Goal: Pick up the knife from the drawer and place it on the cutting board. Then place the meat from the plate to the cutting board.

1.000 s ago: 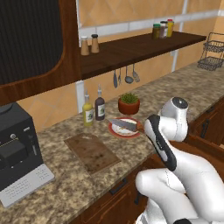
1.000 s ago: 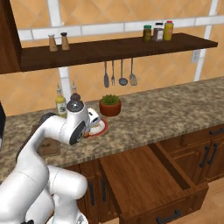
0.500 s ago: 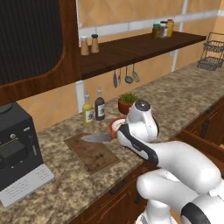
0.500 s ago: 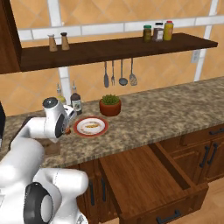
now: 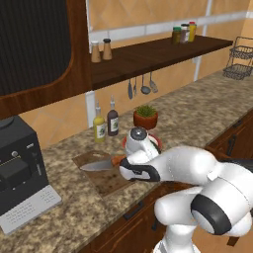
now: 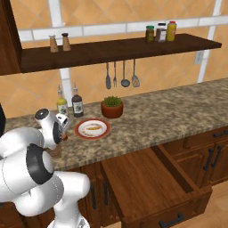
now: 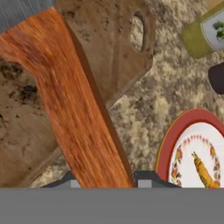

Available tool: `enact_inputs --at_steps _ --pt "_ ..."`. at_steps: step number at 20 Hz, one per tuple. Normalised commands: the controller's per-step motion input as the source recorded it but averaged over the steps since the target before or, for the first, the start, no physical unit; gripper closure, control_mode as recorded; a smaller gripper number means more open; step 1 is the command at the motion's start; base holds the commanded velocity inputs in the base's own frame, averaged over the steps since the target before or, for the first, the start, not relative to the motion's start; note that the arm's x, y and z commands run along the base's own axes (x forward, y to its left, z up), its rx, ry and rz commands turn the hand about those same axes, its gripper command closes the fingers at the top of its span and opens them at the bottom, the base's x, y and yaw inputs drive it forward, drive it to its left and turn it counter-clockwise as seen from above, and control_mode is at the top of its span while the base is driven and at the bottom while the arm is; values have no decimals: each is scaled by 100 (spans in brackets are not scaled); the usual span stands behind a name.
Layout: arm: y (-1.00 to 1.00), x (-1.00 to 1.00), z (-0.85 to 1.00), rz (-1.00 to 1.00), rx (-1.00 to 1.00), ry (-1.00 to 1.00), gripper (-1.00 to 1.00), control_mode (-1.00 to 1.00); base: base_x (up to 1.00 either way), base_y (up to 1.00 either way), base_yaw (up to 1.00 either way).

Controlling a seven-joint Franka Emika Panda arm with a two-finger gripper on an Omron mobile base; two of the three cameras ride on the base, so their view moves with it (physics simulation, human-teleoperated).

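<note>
Tool around knife, above cutting board

No lettering reads anywhere (bottle labels are blurred).

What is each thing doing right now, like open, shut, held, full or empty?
tool: shut on the knife's handle.
knife: held level over the cutting board.
cutting board: lying flat on the counter; blade above it.
drawer: pulled open; nothing seen in it.
plate: on the counter, holding the meat.
meat: lying on the plate, untouched.
</note>
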Motion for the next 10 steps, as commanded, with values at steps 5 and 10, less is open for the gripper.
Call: enact_inputs --at_steps 5,10 --pt "24 43 -51 -6 0 0 100 -100 0 0 0" --pt "66 21 -25 -12 0 1 100 -100 0 0 0"
